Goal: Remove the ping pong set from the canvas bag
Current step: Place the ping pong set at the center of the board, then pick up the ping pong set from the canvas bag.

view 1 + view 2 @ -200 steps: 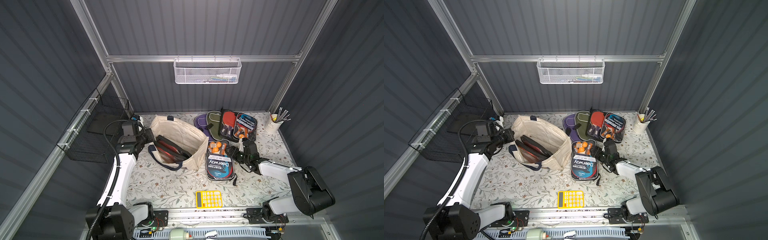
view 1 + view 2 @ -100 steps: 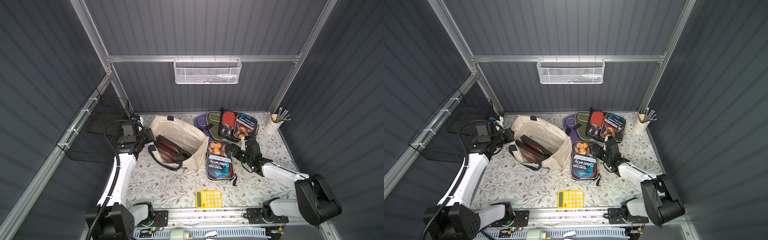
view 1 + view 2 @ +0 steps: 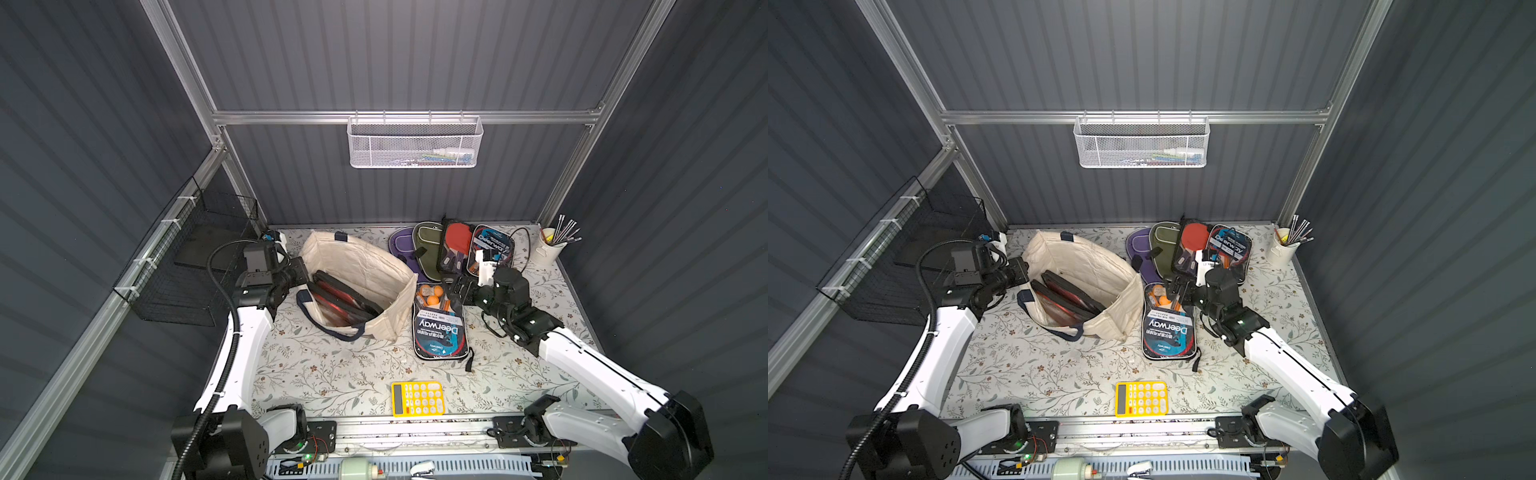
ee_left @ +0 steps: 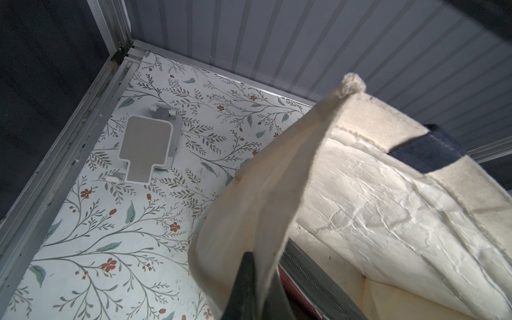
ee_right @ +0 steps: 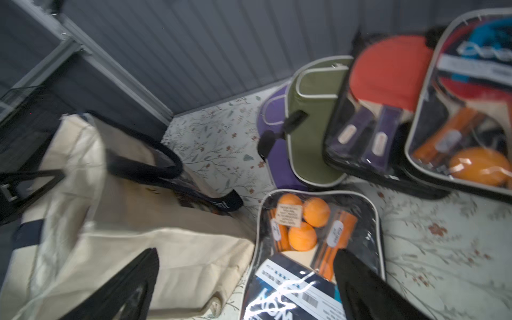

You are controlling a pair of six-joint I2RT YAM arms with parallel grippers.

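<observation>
Well, the large cream canvas bag with navy strap handles [image 3: 357, 274] sits on the floral-patterned table [image 3: 332, 374] with its mouth gaping upward. The left gripper [image 3: 300, 271] is pinched tight on the bag's rim, on the side towards the black wire basket [image 3: 187, 266]. In the left wrist view the cream cloth edge is nipped between its dark fingers [image 4: 243, 277]. Inside the bag two dark zipped paddle cases with red showing [image 3: 343, 299] lean one against the other. Just beside the bag and touching its outer wall, a clear-fronted ping pong set with orange balls, paddles and a blue Deerway label [image 3: 439, 328] lies flat on the table, out of the bag. The right gripper [image 3: 453, 291] hangs over the ball end of that set, jaws spread wide with nothing between them. The blurred right wrist view shows one finger above the set and the other above the bag's side. Near the back wall lie a purple pouch [image 3: 401, 249], an olive-green pouch [image 3: 426, 245] and two more clear paddle sets [image 3: 473, 249], overlapping. A yellow calculator [image 3: 417, 398] rests near the front edge, well apart from the bag
</observation>
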